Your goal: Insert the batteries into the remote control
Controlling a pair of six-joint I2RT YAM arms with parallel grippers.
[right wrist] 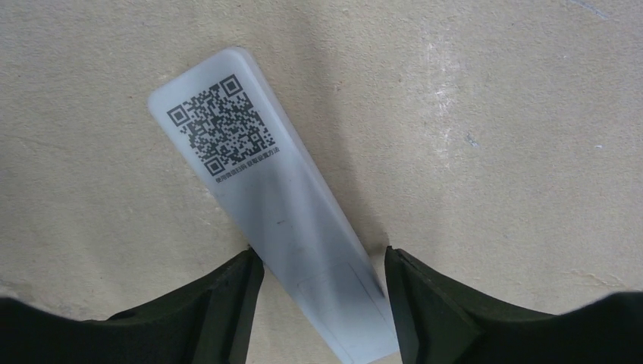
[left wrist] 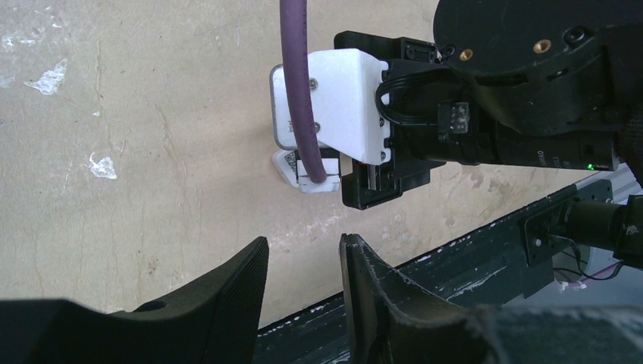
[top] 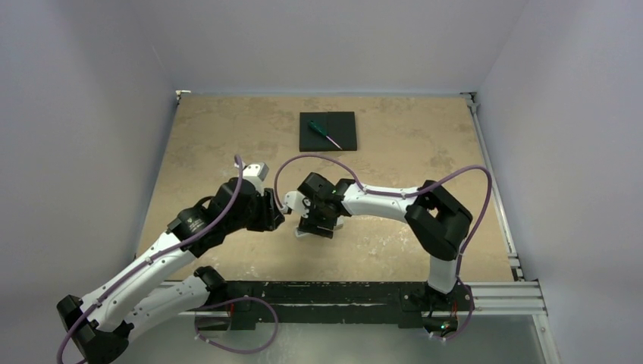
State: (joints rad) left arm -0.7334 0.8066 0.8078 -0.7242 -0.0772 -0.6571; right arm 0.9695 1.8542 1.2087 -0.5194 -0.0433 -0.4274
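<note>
The right gripper [right wrist: 322, 259] hung low over the table [right wrist: 493, 152], its two fingers standing apart with the remote control [right wrist: 258, 182] lying slantwise between them. The remote showed a plain white side, with a faint rectangular outline near its closer end. That end sat inside the gap. One fingertip met one long edge, and the other finger stood just beside the opposite edge, closer to the wrist. Whether the fingers actually pressed on the remote could not be told. From the gap it ran forward and off to one side, past the fingertips. Its far end, printed with a square code [right wrist: 224, 125] above a line of small text, lay well ahead of the gripper.

Just beside the right gripper, the left gripper [left wrist: 305, 241] pointed toward it. Its jaws were partly apart with nothing seen between them; only the table and a dark rail [left wrist: 470, 258] showed through the gap. Ahead of its fingertips were the right gripper's white camera housing [left wrist: 341, 98] and a purple cable [left wrist: 299, 91]. The coded end of the remote peeked out beneath them.

Well beyond both grippers, near the far edge of the table, lay a black square pad [top: 341, 121]. A green-handled screwdriver [top: 324, 135] rested on top of it.
</note>
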